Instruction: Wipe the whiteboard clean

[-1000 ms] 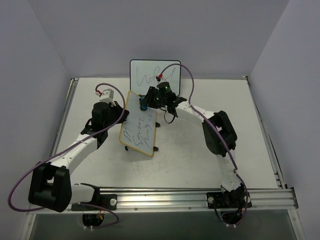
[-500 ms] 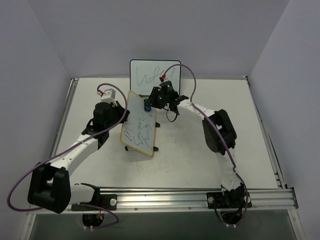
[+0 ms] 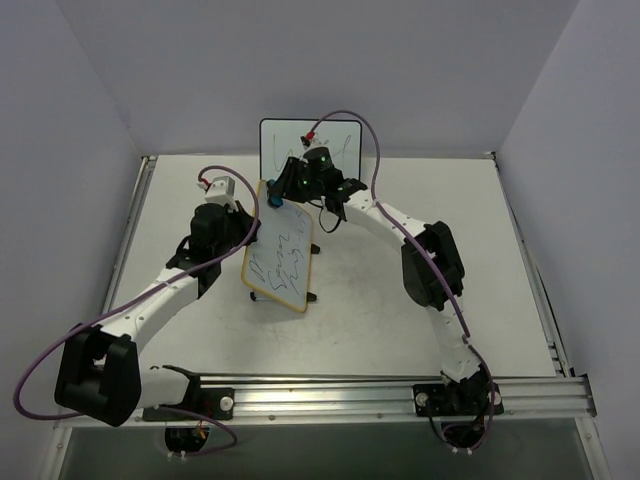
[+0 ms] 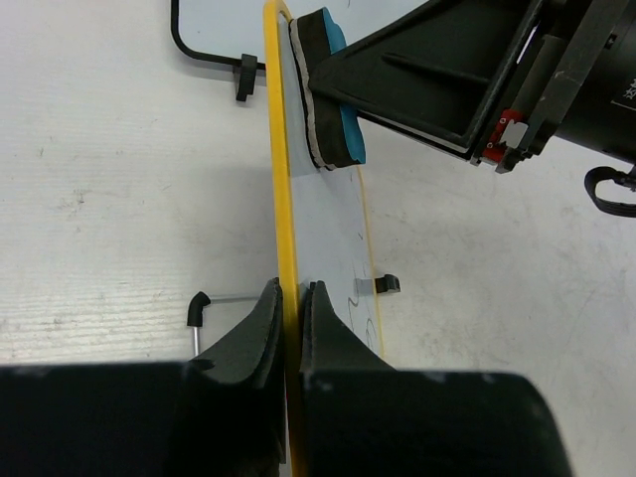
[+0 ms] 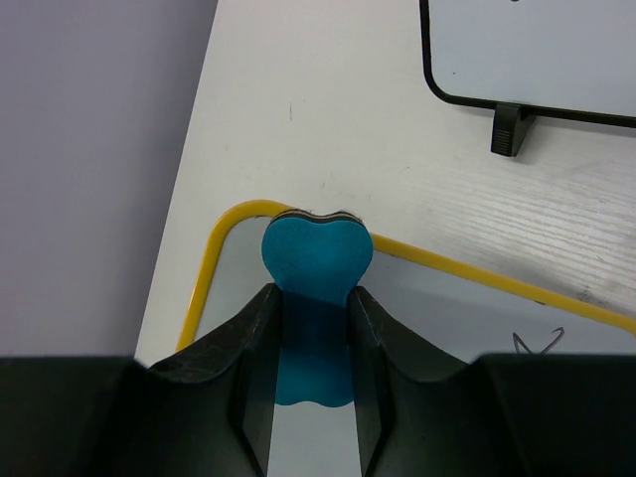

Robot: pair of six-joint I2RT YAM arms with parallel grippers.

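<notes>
Left end effector (image 4: 289, 295) clamps whiteboard (image 4: 328, 214); right end effector (image 5: 311, 295) grips eraser (image 5: 315, 248) near black-framed board (image 5: 537, 45).

Left gripper (image 4: 290, 298) pinches the whiteboard (image 4: 320, 224) edge, arm reaching far; right gripper (image 5: 311, 298) clamps the eraser (image 5: 316, 253), arm stretched far and leftward.

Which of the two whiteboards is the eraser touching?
The yellow-framed whiteboard, clamped by the left gripper; the right gripper presses the blue eraser against one corner. The black-framed whiteboard behind stands untouched.
</notes>
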